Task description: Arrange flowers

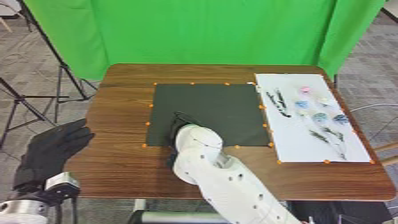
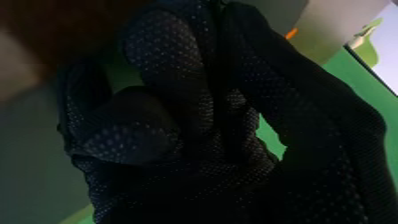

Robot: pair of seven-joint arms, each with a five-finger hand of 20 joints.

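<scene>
The flowers lie spaced on the white sheet, likely for easy picking, with the right hand curled closed, seemingly empty, over the dark mat and the left hand nearly closed.

Place: robotics lab, by the look of the rig
Backdrop: plain green cloth, 11 to 1 o'clock, behind table
Tripod legs: black, 9 o'clock
Floor: grey carpet, office type
Table: brown wood, orange markers round work areas
Robot arm: white, in from 5 o'clock
</scene>
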